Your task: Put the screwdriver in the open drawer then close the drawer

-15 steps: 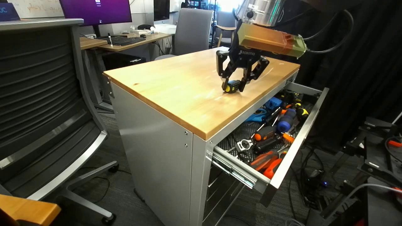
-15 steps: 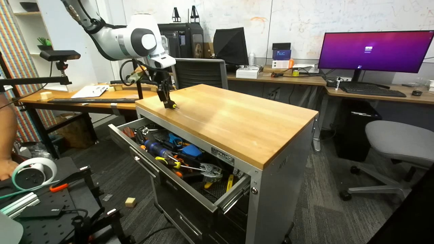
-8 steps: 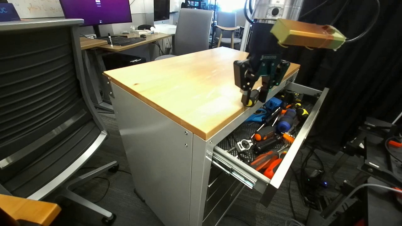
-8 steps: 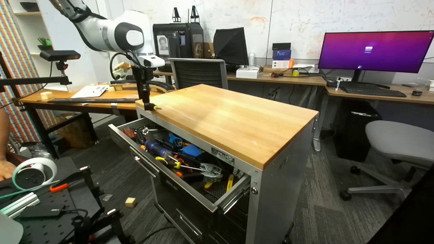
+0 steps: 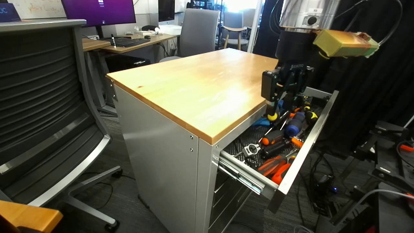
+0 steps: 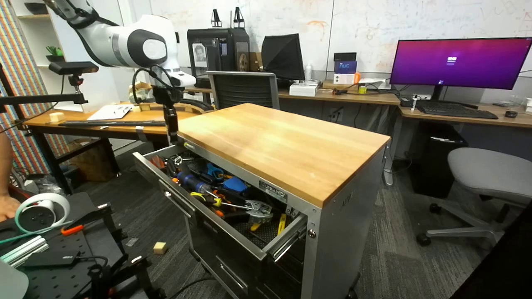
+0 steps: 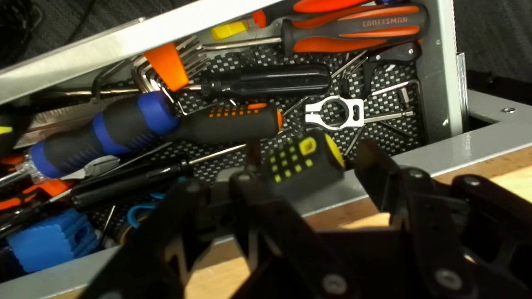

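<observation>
The small yellow-and-black screwdriver [image 7: 305, 160] is between my fingers in the wrist view. A gap shows between its yellow end and the right-hand finger. The handle is slightly blurred, and its shaft is hidden. Its yellow end [image 5: 272, 117] also shows just below a fingertip in an exterior view. My gripper [image 7: 309, 155] has its fingers partly apart; I see no clamping contact on the yellow-end side. In both exterior views the gripper [image 5: 280, 105] [image 6: 173, 139] is over the back part of the pulled-out top drawer [image 5: 312, 136] [image 6: 208, 222], near the cabinet's front edge.
The drawer holds loose tools: a blue-black handle [image 7: 104, 131], an orange-black handle [image 7: 237, 120], a white clamp ring [image 7: 334, 112] and orange-handled tools [image 7: 357, 31]. The wooden cabinet top [image 5: 194, 84] is beside my gripper. A black curtain [image 5: 372, 90] hangs behind the arm.
My gripper has moved from above the wooden top, past its front edge, to above the drawer, carrying the screwdriver. The yellow end now shows lower against the fingertip. The drawer has not moved.
</observation>
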`<control>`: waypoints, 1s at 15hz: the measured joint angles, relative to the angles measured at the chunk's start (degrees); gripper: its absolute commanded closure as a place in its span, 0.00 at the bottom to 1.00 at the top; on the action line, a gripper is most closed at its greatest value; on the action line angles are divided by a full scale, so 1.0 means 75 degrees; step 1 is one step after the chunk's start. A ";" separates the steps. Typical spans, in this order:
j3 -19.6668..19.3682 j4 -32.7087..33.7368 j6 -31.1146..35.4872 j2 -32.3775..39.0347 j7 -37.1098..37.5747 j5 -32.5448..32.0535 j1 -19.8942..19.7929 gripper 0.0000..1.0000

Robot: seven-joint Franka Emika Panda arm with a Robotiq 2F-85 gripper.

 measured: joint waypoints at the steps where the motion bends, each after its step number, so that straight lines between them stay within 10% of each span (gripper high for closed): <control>1: -0.0001 -0.0032 0.0119 0.0000 -0.0119 -0.0005 -0.0021 0.01; 10: -0.0020 -0.1732 0.1073 -0.0058 -0.0880 0.2015 -0.0569 0.00; 11: 0.0006 -0.1966 0.1103 -0.0047 -0.1095 0.2536 -0.0646 0.25; 15: 0.0183 -0.2256 0.0571 -0.0090 -0.2543 0.4114 -0.0900 0.50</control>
